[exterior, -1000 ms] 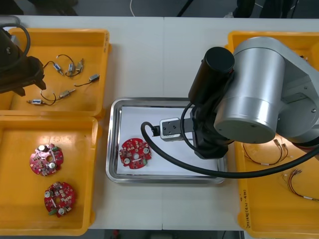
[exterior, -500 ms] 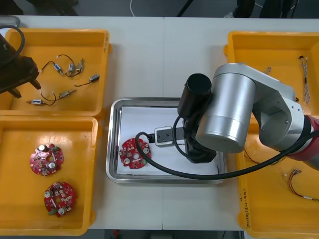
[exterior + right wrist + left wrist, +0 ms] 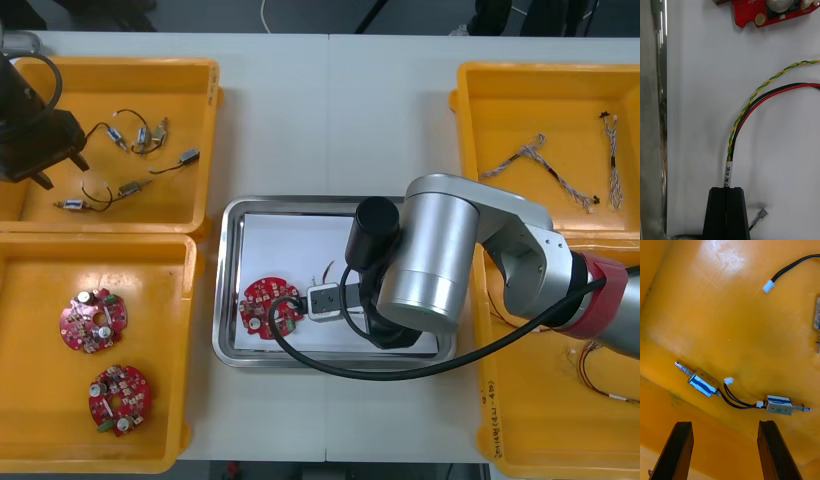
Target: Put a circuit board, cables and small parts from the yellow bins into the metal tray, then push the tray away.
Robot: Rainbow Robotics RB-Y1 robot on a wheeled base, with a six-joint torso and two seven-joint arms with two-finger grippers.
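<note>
I am pinching the red, black and yellow-green cable (image 3: pixel 752 105) in my right fingers (image 3: pixel 717 210) over the metal tray (image 3: pixel 228 300), near the red circuit board (image 3: pixel 771 13); my left fingers (image 3: pixel 679 450) are hovering spread above small metal parts (image 3: pixel 702 380) in a yellow bin (image 3: pixel 200 130).

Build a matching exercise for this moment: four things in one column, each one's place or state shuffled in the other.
1 left gripper
2 right gripper
3 blue and white cable
4 circuit board by the right gripper

a lying in the metal tray
b jaws shut on a red and yellow cable
c lying in the far right bin
d jaws open over small metal parts

Pairs: 1-d, 2-b, 3-c, 4-a
</note>
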